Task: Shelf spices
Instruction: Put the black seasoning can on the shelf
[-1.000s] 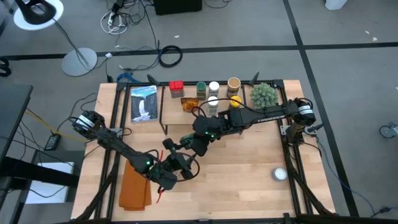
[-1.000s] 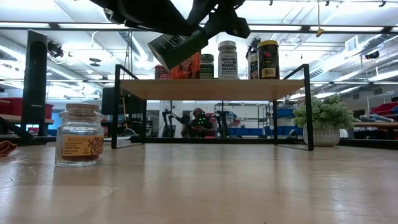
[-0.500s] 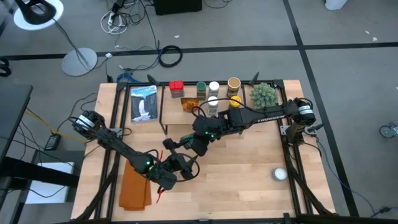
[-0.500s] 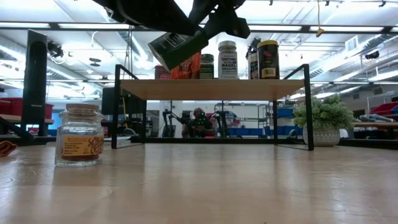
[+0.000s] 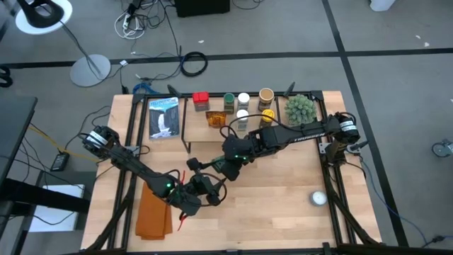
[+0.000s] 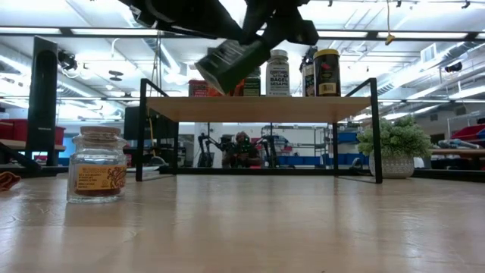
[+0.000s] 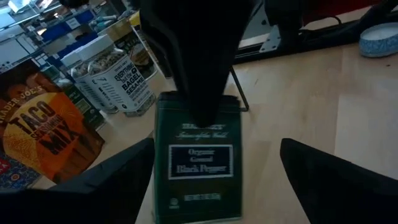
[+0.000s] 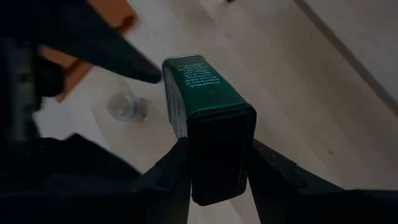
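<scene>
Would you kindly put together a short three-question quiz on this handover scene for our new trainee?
1. True or false: the left jaws are clamped on the green pepper tin.
2. Which grips the tin in mid-air? A: left jaws. B: right jaws. C: neither.
3. Fill in: the glass jar stands on the ____, not on the shelf.

Key: 1 false, they stand open either side of it; 2 B; 3 table.

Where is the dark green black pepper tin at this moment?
The black pepper tin is held in the air, tilted, by the right claw, in front of the shelf, with the open left claw beside it.
</scene>
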